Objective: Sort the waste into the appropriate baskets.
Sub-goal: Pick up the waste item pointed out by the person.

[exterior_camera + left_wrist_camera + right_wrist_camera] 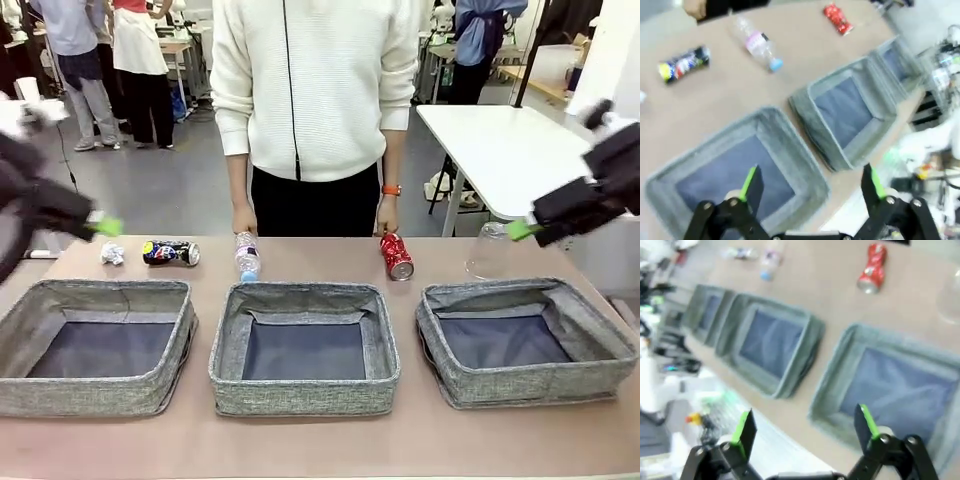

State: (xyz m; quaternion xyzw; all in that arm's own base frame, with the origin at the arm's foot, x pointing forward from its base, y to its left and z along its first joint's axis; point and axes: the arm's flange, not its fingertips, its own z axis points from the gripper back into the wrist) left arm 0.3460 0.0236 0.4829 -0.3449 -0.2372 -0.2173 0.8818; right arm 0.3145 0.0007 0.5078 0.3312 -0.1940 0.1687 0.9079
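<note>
**Table (320, 448), read as a clock face from the robot's side, with 12 at the person**

1. Baskets: three, grey woven, in a row across the near half, with their dark floors in full view. The left basket (90, 395) is at 8 o'clock, the middle basket (305, 395) at 6 and the right basket (530, 385) at 4.
2. Left gripper (105, 228): raised off the table's side at 9 to 10 o'clock. The jaws are spread wide and hold nothing. Its wrist view shows its green pads (749, 181) over the left basket.
3. Right gripper (520, 230): raised at 2 to 3 o'clock, jaws likewise wide apart and unloaded. Its wrist view looks down on the right basket.
4. Waste: five pieces in a row beyond the baskets, all on the tabletop.
   - Paper ball (112, 253) at 10 o'clock.
   - Crushed can (171, 252), lying just beside the paper ball.
   - Bottle (247, 256) at 11 o'clock, lying with its blue cap toward the middle basket.
   - Red can (396, 256) at 1 o'clock, lying.
   - Clear cup (489, 252) at 2 o'clock, standing.
5. Person (315, 90) at 12 o'clock. The person's right hand (243, 220) hangs just behind the bottle. The person's left hand (387, 218) hangs just behind the red can.
</note>
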